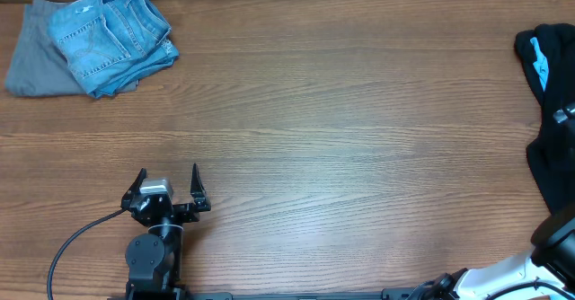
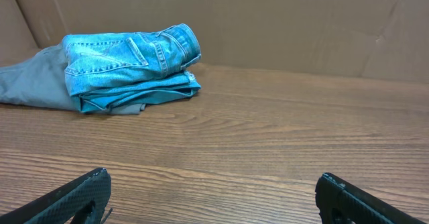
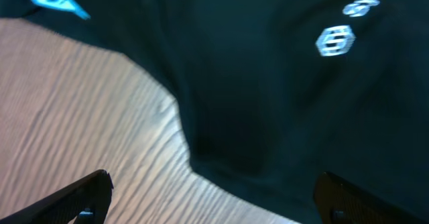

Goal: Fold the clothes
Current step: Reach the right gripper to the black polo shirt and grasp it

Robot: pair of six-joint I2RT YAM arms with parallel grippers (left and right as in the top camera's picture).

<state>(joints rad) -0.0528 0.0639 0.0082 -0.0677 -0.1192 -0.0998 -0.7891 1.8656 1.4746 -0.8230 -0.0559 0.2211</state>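
While poised well above the table [image 1: 341,111], left gripper [image 1: 169,172]: fingers spread wide, holding nothing.
Fingers of right gripper [image 3: 213,177]: wide apart, empty, close above black garment [image 3: 281,103].
Place of black garment: heaped at right table edge.
Far-left corner: folded jeans [image 1: 112,35] on grey cloth [image 1: 31,62].

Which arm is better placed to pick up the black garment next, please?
Right, probably. The right gripper hangs open close over the black garment, which fills its wrist view. The left gripper sits open over bare table at the front left, far from it.
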